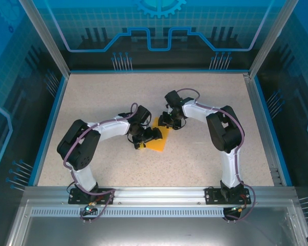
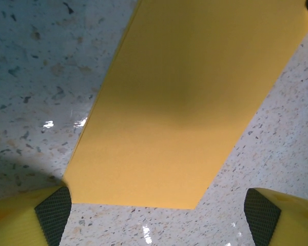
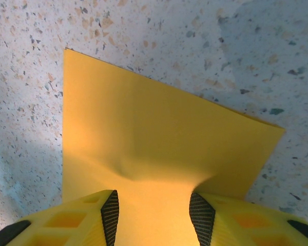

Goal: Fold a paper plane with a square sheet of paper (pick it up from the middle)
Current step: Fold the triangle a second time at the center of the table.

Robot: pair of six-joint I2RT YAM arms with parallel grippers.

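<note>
The square sheet of paper point(image 1: 158, 143) is bright orange and lies on the speckled table between the two arms. In the left wrist view the sheet point(image 2: 185, 102) lies flat and reaches away from my left gripper point(image 2: 159, 215). That gripper's jaws stand wide open, with one pad point(image 2: 54, 212) at the paper's near corner and nothing between them. In the right wrist view the paper point(image 3: 143, 133) bulges up between the pads point(image 3: 110, 215) of my right gripper point(image 3: 154, 218). Its jaws are partly closed and pinch that raised ridge, and a crease shows just ahead of them. In the top view the left gripper point(image 1: 146, 137) and the right gripper point(image 1: 172, 122) sit at opposite sides of the sheet.
The table point(image 1: 92, 102) is pale speckled stone with a blue rim point(image 1: 51, 123) and transparent walls on three sides. A metal rail point(image 1: 154, 197) at the near edge carries both arm bases.
</note>
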